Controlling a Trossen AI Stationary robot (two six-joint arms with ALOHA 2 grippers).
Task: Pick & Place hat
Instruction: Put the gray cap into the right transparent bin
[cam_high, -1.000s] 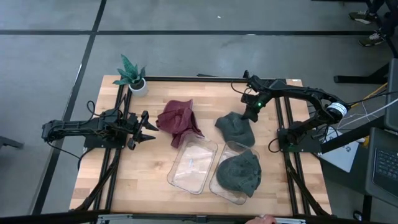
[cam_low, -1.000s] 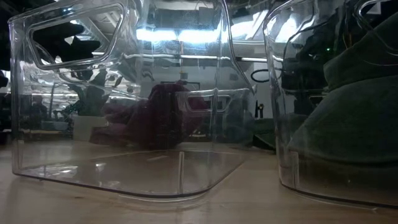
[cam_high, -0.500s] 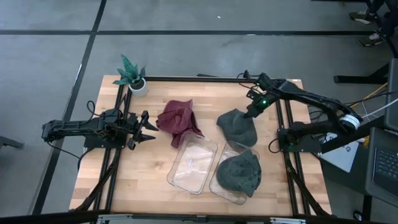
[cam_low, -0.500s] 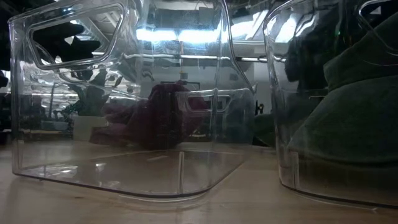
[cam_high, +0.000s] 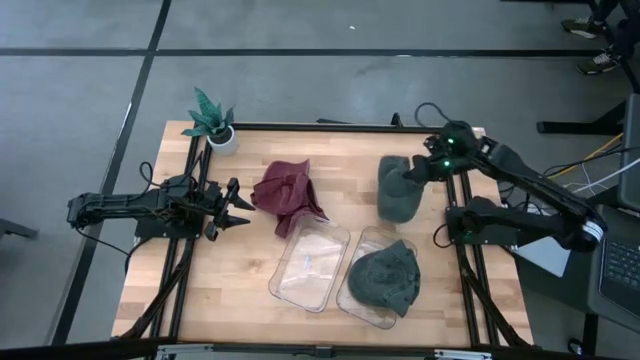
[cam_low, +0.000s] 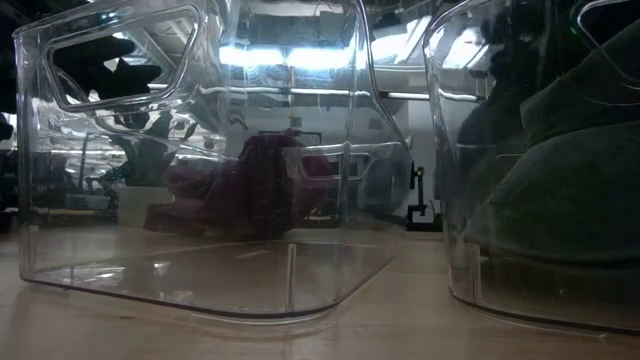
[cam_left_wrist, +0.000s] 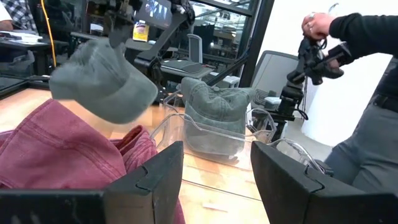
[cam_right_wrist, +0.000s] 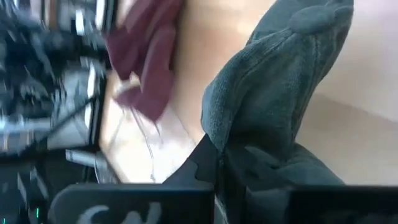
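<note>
hanging from right hand (cam_high: 416, 172): green hat (cam_high: 397, 190).

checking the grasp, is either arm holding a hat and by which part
The right gripper holds the loose green hat, fingers pinching its upper edge; it hangs lifted. The left gripper holds nothing.

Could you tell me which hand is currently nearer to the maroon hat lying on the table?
The left hand. It sits open just beside the maroon hat, while the right hand is farther off across the table, shut on a lifted green hat.
</note>
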